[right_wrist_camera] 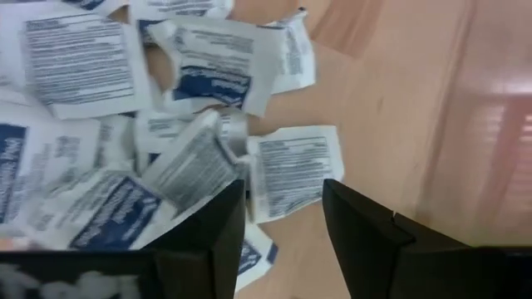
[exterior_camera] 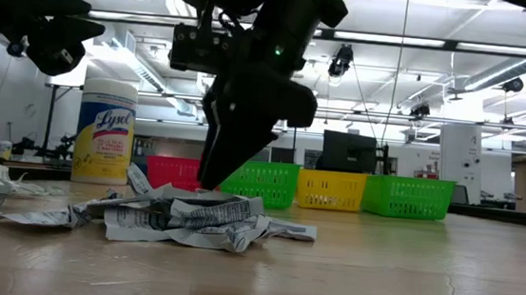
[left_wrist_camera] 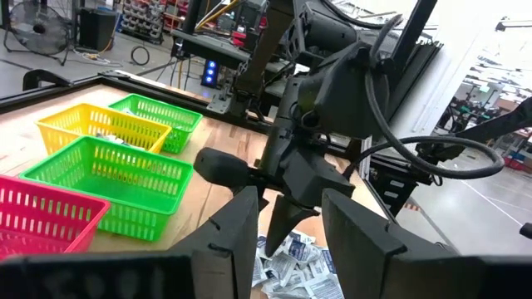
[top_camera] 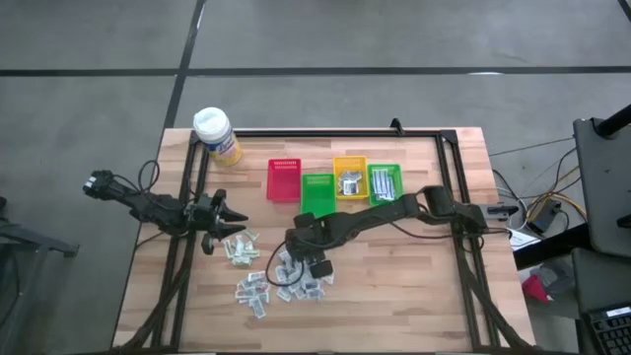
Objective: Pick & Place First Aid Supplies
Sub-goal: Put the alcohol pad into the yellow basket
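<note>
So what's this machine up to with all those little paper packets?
The two-armed robot is sorting first aid packets scattered on a wooden table. Its right gripper hangs open just over the pile, with a white printed packet lying between its fingers, nothing held yet. The left gripper hovers open at the pile's edge, holding nothing. Behind the pile stands a row of small bins: red, green, yellow and green. Two already hold some packets.
</note>
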{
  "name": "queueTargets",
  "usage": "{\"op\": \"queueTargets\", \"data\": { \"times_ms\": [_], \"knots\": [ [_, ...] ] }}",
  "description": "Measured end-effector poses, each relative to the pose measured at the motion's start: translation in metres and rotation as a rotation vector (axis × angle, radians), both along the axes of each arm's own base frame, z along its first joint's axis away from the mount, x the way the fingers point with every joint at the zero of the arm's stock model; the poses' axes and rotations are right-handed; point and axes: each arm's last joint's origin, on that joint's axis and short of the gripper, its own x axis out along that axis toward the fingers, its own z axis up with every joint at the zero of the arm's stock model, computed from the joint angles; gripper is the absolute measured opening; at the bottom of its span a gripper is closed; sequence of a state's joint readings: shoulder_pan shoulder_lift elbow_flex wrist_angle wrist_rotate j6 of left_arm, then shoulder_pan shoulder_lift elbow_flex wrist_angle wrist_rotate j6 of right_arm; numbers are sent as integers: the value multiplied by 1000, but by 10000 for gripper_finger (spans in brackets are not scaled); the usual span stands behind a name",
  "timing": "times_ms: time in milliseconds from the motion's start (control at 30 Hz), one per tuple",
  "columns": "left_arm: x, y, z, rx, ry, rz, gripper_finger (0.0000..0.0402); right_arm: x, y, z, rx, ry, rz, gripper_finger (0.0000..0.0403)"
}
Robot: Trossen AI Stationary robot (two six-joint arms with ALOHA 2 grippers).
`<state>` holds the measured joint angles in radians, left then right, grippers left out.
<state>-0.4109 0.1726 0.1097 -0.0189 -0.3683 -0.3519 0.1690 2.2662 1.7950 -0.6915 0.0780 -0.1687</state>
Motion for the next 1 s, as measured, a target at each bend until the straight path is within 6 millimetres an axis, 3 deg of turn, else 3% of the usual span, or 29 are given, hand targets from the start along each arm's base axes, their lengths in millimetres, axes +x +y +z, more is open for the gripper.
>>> {"op": "queueTargets", "data": {
  "times_ms": [200,500,1000],
  "knots": [
    [0,0,0,0,0,0,131,1,-3,-18,-6,47,-9,157],
    [0,0,0,0,0,0,131,2,-7,-18,3,45,-40,158],
    [0,0,0,0,0,0,131,4,-23,-18,12,43,-103,115]
  ]
}}
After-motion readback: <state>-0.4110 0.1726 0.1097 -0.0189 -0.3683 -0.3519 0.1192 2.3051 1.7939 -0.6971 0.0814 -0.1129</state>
